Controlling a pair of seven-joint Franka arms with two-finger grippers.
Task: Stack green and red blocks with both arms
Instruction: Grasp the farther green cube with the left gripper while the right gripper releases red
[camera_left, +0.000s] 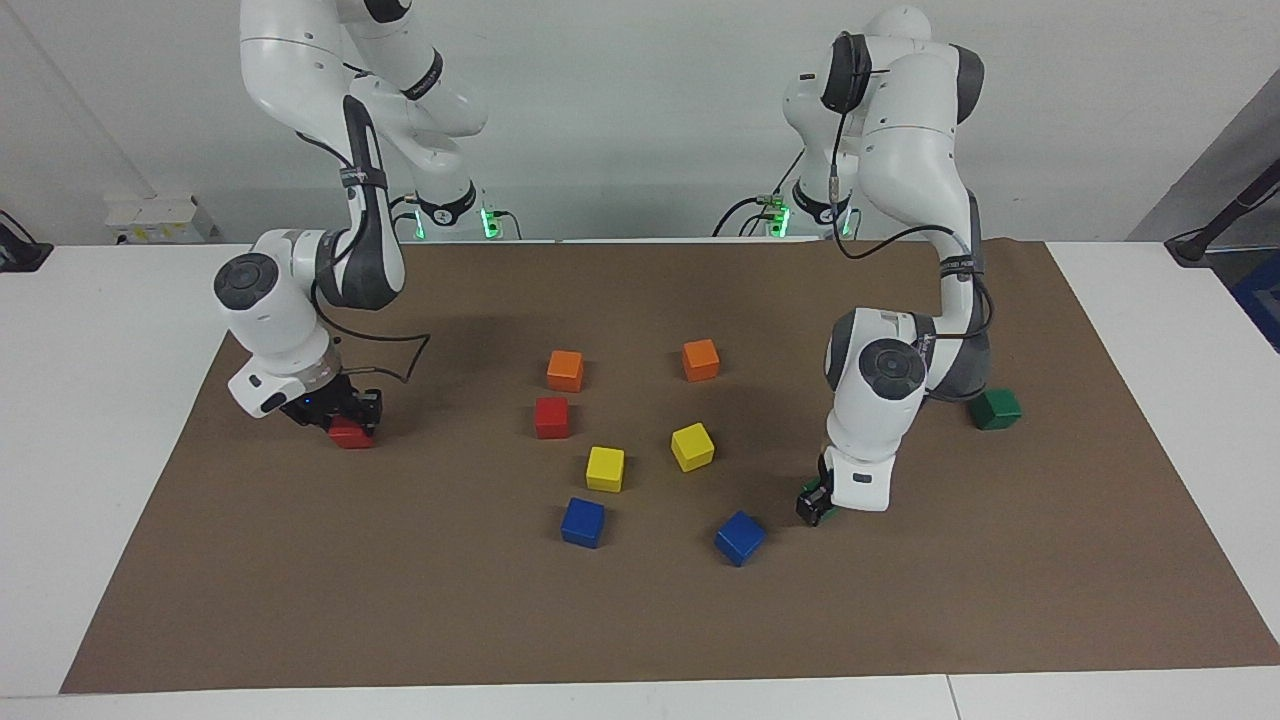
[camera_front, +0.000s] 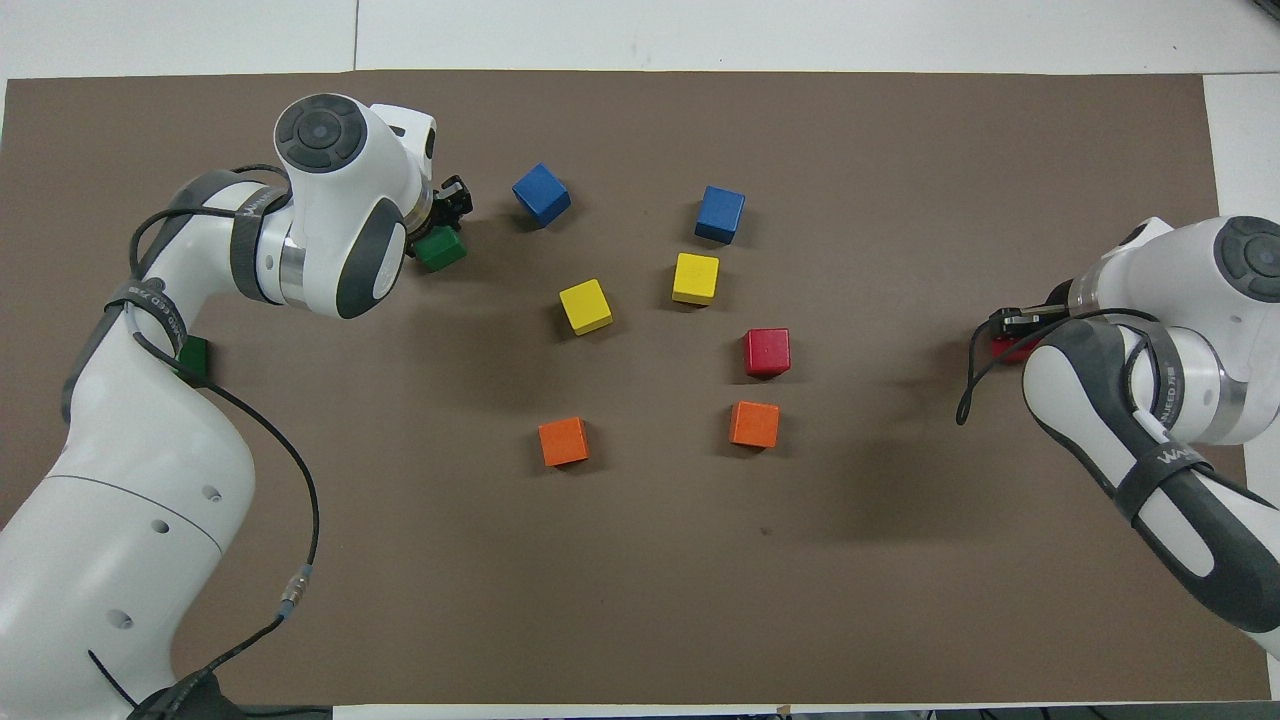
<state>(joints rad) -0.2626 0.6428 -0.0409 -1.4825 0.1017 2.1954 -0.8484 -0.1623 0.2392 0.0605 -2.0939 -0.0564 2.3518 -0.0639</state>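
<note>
The left arm (camera_front: 130, 420) hides most of one green block (camera_front: 193, 356) at its 9 o'clock; the right gripper (camera_left: 340, 410) half covers a red block (camera_left: 351, 434).

Glossy white arms (camera_left: 905, 150), black cables

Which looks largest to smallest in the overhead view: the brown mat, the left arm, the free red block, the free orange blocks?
1. Brown mat.
2. Left arm, enlarged by nearness to the camera.
3. Free red block and the two orange blocks: they look alike, so I give them no order.
</note>
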